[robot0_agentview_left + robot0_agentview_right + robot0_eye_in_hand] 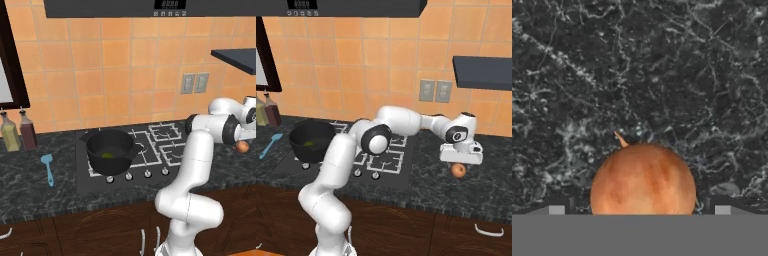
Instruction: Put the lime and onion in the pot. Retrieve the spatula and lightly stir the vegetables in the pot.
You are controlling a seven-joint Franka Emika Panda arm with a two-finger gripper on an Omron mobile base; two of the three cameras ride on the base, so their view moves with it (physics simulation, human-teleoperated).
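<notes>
Gripper [458,164] at right center of the right base view, jaws wide, straddling the onion [458,171] on the counter [431,187]. Lime [108,155] inside pot [111,150], center-left. Spatula [48,169] far left.

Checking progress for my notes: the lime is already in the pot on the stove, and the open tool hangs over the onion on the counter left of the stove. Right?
One slip: the onion lies on the counter right of the stove, not left, as the right base view shows. The rest holds: the lime sits in the pot, and the open tool hangs over the onion.
</notes>
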